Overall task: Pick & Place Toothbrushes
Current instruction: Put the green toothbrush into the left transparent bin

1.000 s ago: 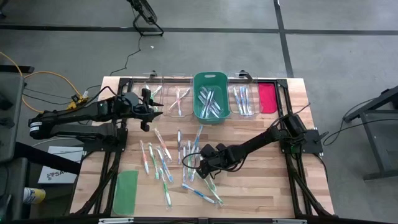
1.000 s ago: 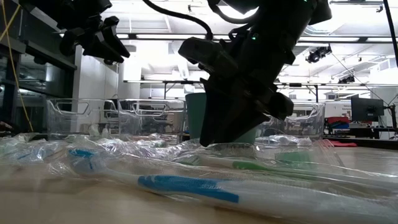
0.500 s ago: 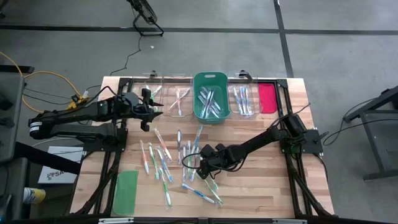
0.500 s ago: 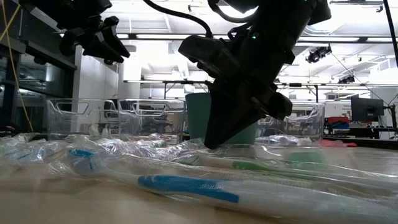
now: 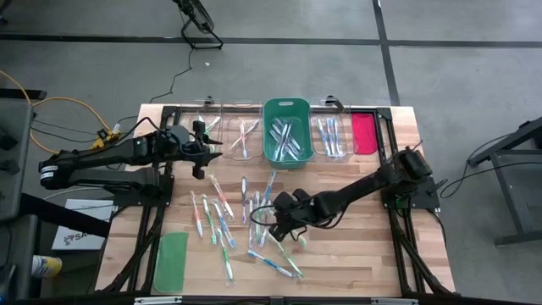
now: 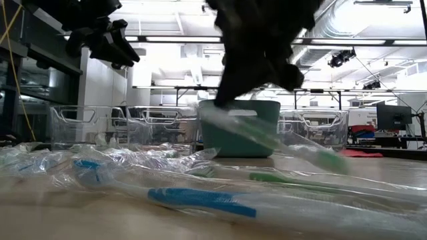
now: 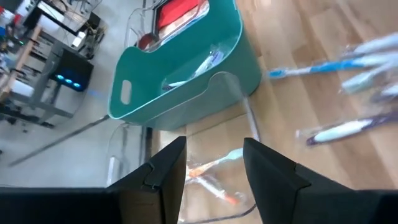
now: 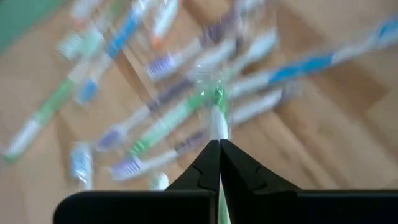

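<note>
Progress looks partial, in my judgement: several toothbrushes already lie in the bins at the far edge of the table, while many toothbrushes (image 5: 222,213) are scattered on the wood in the middle and still wait for sorting. Going from the left, a flat green lid (image 5: 171,261) lies at the near left corner. The left gripper (image 5: 201,149) hangs above the table near the far left, beside the clear bin (image 5: 245,129) that holds a few brushes; its fingers stand apart with nothing between them. The teal bin (image 5: 286,108) in the middle of the far edge has a small heap of brushes, and the clear bin on its right (image 5: 331,135) has some too, with a red-pink lid (image 5: 364,132) beside it. The right gripper (image 8: 219,144) is shut on a green toothbrush (image 6: 280,141), which hangs tilted above the pile in the low view. Compared with one second ago, this gripper has closed its fingers and risen from the pile with the brush, and the right arm has shifted a little. The left arm has not moved.
</note>
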Controlling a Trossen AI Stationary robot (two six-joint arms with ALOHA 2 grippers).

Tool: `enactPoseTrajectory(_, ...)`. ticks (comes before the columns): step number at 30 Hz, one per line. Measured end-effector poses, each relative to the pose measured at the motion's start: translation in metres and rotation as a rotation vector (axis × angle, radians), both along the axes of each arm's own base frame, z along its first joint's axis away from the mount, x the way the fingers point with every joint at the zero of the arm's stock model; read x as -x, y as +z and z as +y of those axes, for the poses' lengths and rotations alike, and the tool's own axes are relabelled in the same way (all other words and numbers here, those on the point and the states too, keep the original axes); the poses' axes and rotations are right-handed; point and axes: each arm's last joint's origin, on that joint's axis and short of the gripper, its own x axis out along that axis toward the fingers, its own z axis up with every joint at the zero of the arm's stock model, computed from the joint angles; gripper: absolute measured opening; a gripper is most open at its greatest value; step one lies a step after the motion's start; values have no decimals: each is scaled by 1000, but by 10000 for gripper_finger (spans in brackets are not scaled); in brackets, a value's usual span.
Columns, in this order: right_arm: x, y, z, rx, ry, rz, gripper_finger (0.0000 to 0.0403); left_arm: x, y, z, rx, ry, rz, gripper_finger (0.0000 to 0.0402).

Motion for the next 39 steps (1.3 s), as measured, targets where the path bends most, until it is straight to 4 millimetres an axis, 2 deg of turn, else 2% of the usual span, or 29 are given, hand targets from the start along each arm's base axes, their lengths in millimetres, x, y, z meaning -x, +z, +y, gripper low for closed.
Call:
enactPoseTrajectory(6, 6, 30, -7, 95, 15, -87, 4, -13, -8, 0, 115, -43, 11, 155)
enactPoseTrajectory(11, 4, 47, -15, 138, 50, -156, 4, -31, -17, 3, 189, -96, 17, 155)
enactPoseTrajectory(19, 5, 76, -30, 237, 91, -270, 4, -64, -20, 2, 283, -330, -105, 155)
enactPoseTrajectory(24, 5, 91, -37, 292, 116, -335, 4, -78, -18, -6, 267, -410, -173, 155)
enactPoseTrajectory(31, 6, 98, -46, 297, 146, -338, 4, -84, -16, -18, 249, -471, -211, 155)
enactPoseTrajectory(39, 15, 74, -45, 258, 204, -113, 10, -84, -16, -17, 246, -458, -209, 155)
